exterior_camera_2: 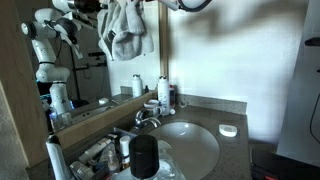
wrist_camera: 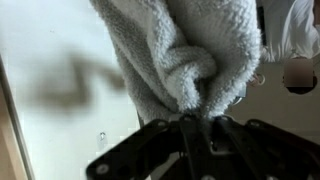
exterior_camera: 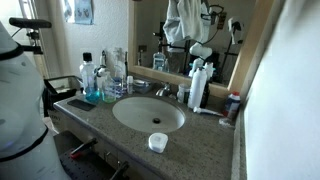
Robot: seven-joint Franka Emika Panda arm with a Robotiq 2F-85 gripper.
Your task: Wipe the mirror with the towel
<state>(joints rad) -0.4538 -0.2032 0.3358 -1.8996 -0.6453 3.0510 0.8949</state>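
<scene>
A white-grey terry towel (wrist_camera: 180,55) hangs bunched from my gripper (wrist_camera: 195,118), whose black fingers are shut on its folded end. The towel (exterior_camera_2: 125,32) is high up in front of the wall mirror (exterior_camera_2: 85,65), near the mirror's edge. In an exterior view the towel (exterior_camera: 178,25) shows at the top of the mirror (exterior_camera: 150,35), together with the arm's reflection. In the wrist view the pale wall (wrist_camera: 50,70) lies just behind the towel. The gripper itself is mostly cut off at the top of both exterior views.
Below is a speckled countertop (exterior_camera: 200,135) with an oval sink (exterior_camera: 148,113) and a faucet (exterior_camera_2: 148,120). White bottles (exterior_camera: 200,85) stand against the mirror, and several toiletry bottles (exterior_camera: 92,78) stand by the wall. A small white dish (exterior_camera: 157,142) is near the front edge. A clear bottle with a black cap (exterior_camera_2: 145,155) stands close to the camera.
</scene>
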